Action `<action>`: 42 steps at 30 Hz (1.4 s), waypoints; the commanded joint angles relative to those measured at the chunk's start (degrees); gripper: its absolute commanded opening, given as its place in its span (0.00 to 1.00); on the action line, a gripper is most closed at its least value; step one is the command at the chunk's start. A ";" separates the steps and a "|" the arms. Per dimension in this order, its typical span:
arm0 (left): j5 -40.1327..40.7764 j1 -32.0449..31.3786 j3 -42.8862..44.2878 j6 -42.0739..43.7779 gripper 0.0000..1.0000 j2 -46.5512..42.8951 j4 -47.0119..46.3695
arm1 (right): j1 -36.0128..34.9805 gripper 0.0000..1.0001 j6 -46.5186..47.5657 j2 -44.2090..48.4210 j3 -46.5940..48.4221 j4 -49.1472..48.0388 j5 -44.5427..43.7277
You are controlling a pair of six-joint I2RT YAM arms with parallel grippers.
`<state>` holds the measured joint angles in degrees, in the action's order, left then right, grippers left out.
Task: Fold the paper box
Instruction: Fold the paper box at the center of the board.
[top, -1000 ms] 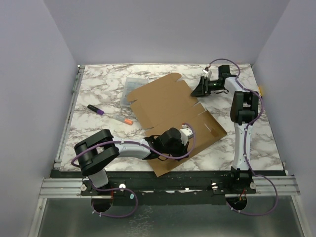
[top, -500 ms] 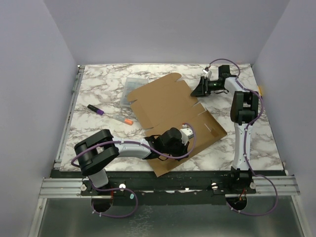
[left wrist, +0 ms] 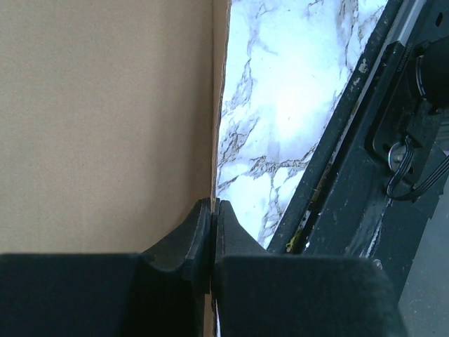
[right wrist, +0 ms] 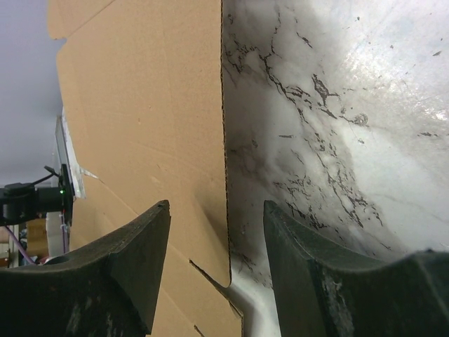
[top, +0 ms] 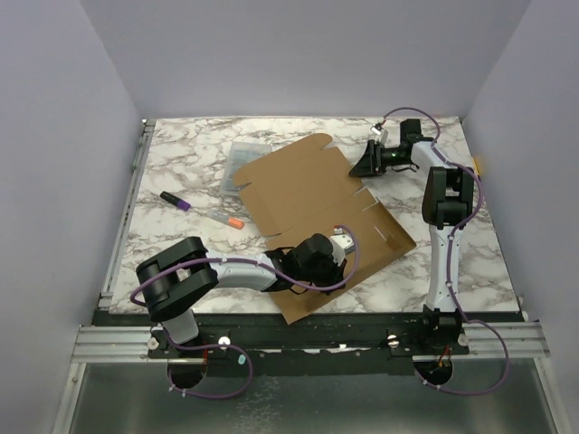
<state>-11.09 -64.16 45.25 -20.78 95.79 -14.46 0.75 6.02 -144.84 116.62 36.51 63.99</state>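
The paper box (top: 317,194) lies as a flat brown cardboard sheet, with flaps and slits, across the middle of the marble table. My left gripper (top: 318,271) is low over the sheet's near part. In the left wrist view its jaws (left wrist: 212,203) are pinched shut on the cardboard's edge (left wrist: 105,105). My right gripper (top: 360,167) sits at the sheet's far right corner. In the right wrist view it (right wrist: 217,210) stands open, one finger over the cardboard flap (right wrist: 140,105) and the other over bare marble, with the flap's edge between them.
A clear plastic case (top: 246,155) lies at the sheet's far left corner. A purple marker (top: 175,200) and an orange-capped marker (top: 224,219) lie to the left. The black rail (left wrist: 351,175) runs along the table's near edge, close to my left gripper.
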 commanded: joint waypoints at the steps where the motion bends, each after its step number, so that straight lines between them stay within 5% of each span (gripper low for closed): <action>1: 1.64 -0.26 -0.13 -0.23 0.06 0.07 5.04 | 0.04 0.59 0.92 2.47 -0.69 -0.74 0.44; 4: 1.82 -0.26 -0.03 -0.43 0.07 -0.06 5.16 | 0.04 0.60 1.07 2.62 -0.85 -0.81 0.18; 18: 3.41 0.28 0.55 -2.79 0.55 -5.66 6.75 | 0.36 0.62 2.06 5.14 -3.01 -1.62 -1.73; 27: 6.17 3.72 -1.95 -5.80 0.83 -18.09 7.63 | 0.91 0.64 3.12 6.94 -3.65 -1.22 -1.76; 32: 9.34 11.43 -9.29 -9.56 0.98 -28.93 8.75 | 1.25 0.65 5.01 9.89 -5.93 -1.06 -2.28; 42: 17.79 25.73 -19.39 -16.66 0.99 -44.44 15.39 | 2.76 0.68 16.53 27.50 -20.98 1.85 -9.90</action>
<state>1.43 -40.91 27.18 -33.87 52.62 -1.91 3.03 15.29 -126.58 101.65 36.21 59.09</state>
